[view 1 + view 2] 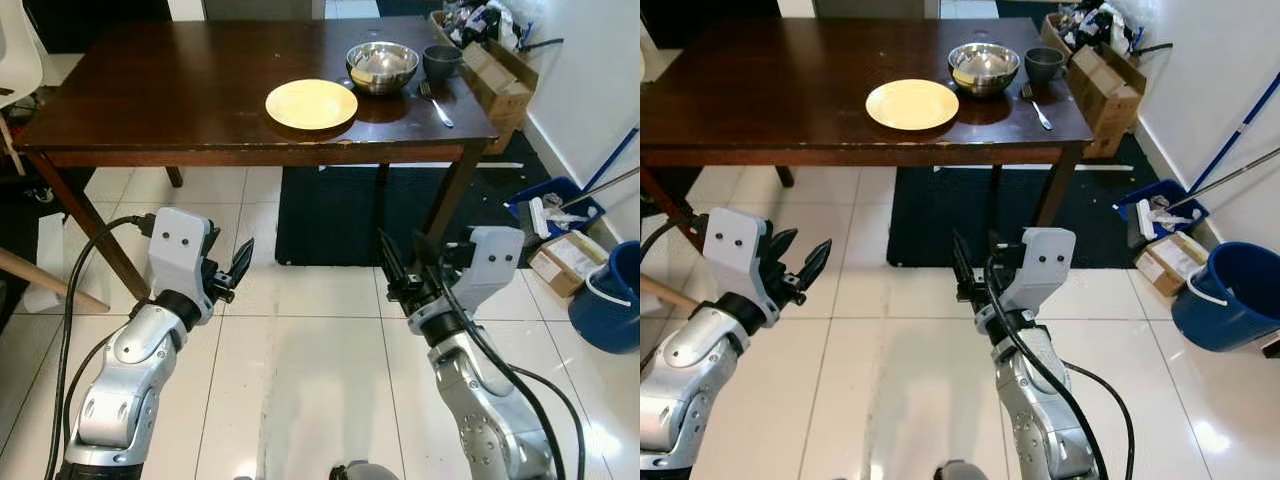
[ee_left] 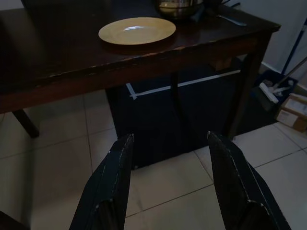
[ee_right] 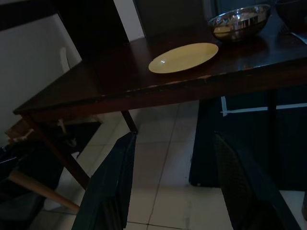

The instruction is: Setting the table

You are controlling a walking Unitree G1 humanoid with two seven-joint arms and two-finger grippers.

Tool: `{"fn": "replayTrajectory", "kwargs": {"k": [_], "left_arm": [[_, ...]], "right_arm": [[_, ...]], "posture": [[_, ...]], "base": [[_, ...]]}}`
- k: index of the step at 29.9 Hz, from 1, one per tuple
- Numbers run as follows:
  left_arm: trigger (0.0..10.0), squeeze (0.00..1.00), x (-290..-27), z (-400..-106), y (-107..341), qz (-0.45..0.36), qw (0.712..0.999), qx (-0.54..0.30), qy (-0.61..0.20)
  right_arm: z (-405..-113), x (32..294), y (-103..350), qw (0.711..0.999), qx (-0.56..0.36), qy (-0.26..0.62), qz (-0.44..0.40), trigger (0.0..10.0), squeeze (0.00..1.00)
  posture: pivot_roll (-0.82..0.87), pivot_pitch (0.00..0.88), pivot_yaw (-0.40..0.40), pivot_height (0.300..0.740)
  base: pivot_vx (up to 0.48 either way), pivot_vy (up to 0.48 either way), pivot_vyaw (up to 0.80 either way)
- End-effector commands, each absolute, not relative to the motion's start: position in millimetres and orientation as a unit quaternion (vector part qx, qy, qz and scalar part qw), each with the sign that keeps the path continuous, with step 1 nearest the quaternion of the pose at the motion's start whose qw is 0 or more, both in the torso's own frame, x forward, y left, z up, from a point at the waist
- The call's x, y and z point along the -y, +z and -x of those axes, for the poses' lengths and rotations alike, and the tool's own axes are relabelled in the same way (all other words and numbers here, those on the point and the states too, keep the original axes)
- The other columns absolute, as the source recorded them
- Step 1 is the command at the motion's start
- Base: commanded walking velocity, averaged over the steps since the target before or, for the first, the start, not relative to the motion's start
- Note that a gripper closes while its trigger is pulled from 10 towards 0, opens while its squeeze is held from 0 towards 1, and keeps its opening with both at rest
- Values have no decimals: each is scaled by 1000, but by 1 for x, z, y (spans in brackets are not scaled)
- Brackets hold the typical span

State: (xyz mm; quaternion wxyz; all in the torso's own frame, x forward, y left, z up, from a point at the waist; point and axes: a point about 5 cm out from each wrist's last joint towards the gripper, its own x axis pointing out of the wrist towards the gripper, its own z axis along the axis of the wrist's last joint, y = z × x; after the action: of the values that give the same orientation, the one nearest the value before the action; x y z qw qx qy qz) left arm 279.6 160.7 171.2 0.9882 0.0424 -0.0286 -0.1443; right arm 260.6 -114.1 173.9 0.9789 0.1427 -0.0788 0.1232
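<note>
A dark wooden table (image 1: 180, 90) stands ahead of me. On its right half lie a yellow plate (image 1: 311, 103), a metal bowl (image 1: 382, 66), a dark cup (image 1: 441, 62) and a fork (image 1: 436, 103) near the right edge. My left gripper (image 1: 232, 268) hangs open over the floor tiles, short of the table's front edge. My right gripper (image 1: 403, 262) is open too, level with it and below the table's right side. Both hold nothing. In the left wrist view the plate (image 2: 137, 30) sits above and beyond the open fingers (image 2: 110, 187).
A dark rug (image 1: 330, 215) lies under the table. Cardboard boxes (image 1: 495, 75) stand against the right wall, with a blue bucket (image 1: 612, 295), a blue dustpan (image 1: 555, 200) and a small box (image 1: 565, 262) on the floor. A white chair (image 1: 15, 60) is at the far left.
</note>
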Motion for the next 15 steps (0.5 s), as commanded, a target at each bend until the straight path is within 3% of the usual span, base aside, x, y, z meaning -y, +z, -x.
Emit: {"fn": "replayTrajectory", "kwargs": {"k": [1,7,15], "left_arm": [[10000,0,-163,-280,169,-50,989,26,-137],[10000,0,-162,-280,168,-48,989,26,-136],[10000,0,-163,-280,168,-47,990,26,-134]], "right_arm": [[-262,115,170,981,71,122,-135,10000,0],[-263,115,170,984,76,126,-104,10000,0],[-262,113,170,983,75,131,-101,10000,0]], "posture": [[-112,19,56,740],[-113,13,54,740],[-112,10,53,740]], "base": [[480,0,0],[397,0,727],[0,0,761]]}}
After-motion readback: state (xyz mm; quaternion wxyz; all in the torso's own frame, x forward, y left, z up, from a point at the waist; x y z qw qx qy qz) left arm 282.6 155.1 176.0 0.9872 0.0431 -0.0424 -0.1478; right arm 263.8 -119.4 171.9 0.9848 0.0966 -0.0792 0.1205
